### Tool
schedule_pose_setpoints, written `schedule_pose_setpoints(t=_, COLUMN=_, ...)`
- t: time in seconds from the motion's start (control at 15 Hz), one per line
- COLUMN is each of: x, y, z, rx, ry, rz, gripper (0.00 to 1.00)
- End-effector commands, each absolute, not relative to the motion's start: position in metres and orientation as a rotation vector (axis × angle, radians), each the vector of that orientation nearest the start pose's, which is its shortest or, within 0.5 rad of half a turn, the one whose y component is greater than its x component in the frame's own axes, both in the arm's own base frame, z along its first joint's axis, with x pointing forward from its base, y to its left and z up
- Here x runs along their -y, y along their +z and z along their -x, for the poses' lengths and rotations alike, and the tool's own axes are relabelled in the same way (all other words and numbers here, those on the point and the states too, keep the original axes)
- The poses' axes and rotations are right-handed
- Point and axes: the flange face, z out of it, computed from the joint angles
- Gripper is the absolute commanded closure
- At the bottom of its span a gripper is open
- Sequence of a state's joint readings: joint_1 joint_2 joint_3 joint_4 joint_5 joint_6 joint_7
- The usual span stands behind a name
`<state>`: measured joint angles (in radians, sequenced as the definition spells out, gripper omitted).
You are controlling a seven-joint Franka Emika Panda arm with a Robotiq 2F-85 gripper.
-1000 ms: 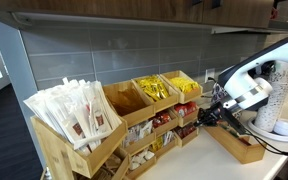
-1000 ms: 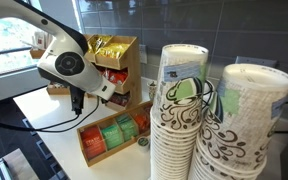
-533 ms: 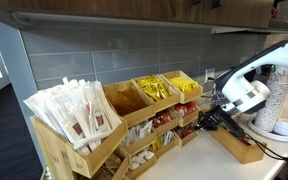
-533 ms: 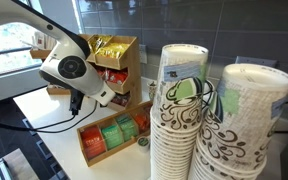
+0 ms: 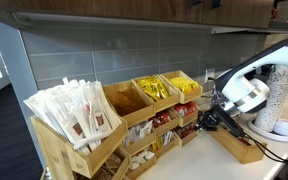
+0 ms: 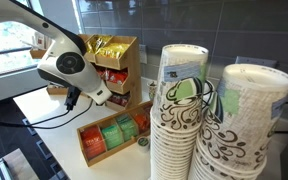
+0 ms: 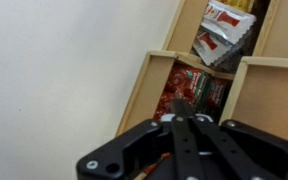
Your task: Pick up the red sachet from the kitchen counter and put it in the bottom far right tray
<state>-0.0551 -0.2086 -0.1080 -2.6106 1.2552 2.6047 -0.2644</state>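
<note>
Pincer [image 7: 187, 122] fingers are drawn close together, a narrow gap at most. The tips point into the bottom far right tray [image 7: 134, 95], a light-wood slanted bin with plain board walls. Inside it is a heap of small glossy red sachets [image 7: 199, 88]. The red sachet [image 7: 178, 103] looks to be the red bit right at the fingertips, over that tray. Cannot tell whether it is gripped or just lying with the rest.

The next bin up holds red-and-white packets [image 7: 224, 30]. The smooth pale table [image 7: 54, 70] fills the left of the wrist view.

Only an exterior view shows the whole tiered rack [image 5: 59, 150]. It has white paper-wrapped sticks [image 5: 74, 110] in the big end bin and yellow packets [image 5: 156, 92] in the upper bins. The pincer [image 5: 197, 120] is at the lower end bin. A low wooden box [image 5: 239, 145] sits just beside it.

Only an exterior view shows that box's contents [image 6: 114, 135]: green and orange-red flat packets in divided slots. Shiny gold packets [image 6: 109, 48] sit on top of the rack. Tall stacks of patterned paper cups [image 6: 184, 120] are blurry in the foreground, and the pincer [image 6: 74, 100] is partly hidden by the arm.
</note>
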Motion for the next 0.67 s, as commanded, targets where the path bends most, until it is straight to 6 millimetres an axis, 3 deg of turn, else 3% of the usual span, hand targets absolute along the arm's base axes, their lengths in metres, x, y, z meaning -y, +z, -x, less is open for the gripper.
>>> schedule_pose_setpoints(t=0.0, x=0.086, y=0.346, z=-0.409, rx=-1.193, ry=-0.366, rz=2.088, gripper=1.0)
schedule_pose_setpoints(t=0.4, x=0.078, y=0.359, z=-0.411, rx=-1.337, ry=-0.312, rz=1.978, gripper=1.0)
schedule_pose_setpoints(t=0.6, x=0.072, y=0.356, z=-0.418, rx=-1.409, ry=-0.279, rz=1.943, gripper=1.0)
